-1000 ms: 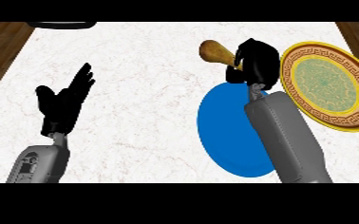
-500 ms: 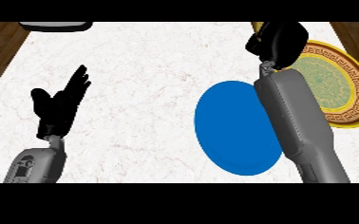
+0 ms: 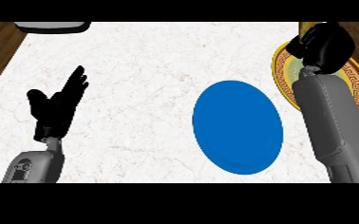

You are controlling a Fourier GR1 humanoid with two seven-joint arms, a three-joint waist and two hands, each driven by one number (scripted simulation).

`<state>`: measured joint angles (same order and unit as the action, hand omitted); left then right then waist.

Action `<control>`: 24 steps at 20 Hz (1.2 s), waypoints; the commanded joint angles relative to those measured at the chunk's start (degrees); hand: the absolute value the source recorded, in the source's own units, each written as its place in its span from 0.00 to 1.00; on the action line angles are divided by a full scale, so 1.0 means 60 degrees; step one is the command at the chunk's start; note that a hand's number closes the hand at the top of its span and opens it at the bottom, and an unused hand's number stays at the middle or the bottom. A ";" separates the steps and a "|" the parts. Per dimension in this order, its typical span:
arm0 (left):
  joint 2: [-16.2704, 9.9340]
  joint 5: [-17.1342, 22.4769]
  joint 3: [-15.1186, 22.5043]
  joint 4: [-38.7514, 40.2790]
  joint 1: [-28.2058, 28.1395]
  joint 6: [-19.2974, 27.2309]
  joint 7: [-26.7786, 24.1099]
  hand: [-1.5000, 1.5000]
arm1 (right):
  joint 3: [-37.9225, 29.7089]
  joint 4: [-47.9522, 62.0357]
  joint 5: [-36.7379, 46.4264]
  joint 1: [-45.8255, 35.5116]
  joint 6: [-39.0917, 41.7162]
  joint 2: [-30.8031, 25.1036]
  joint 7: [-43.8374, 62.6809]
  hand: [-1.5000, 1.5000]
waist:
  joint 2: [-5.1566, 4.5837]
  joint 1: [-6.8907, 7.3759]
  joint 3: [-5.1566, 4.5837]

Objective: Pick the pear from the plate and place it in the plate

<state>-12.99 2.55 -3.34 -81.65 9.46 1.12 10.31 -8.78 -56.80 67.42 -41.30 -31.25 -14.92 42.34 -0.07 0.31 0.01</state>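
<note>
Barely, the pear (image 3: 306, 30) showed as a tan sliver at the top right, wrapped in the curled fingers of the right hand (image 3: 326, 45), which hung over the far side of the gold-patterned plate (image 3: 282, 71). The blue plate (image 3: 238, 126) lay bare just beside it. To do this well, the hand wanted to settle over the patterned centre, come low, then uncurl. At the left, the left hand (image 3: 56, 105) rested open, fingers up, on the marble counter (image 3: 154, 66).
</note>
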 commanded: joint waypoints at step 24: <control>0.0158 -0.0239 -0.0164 0.0039 -0.0011 -0.0092 -0.0153 0.50 | -0.2442 0.1193 -0.5220 0.1171 0.0341 -0.1411 -0.7668 0.00 | 0.0049 -0.0112 0.0013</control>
<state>-12.48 2.12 -4.80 -80.63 9.64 -0.41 9.39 -22.05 -44.47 40.80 -35.45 -27.34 -24.68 5.33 -0.01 0.18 0.07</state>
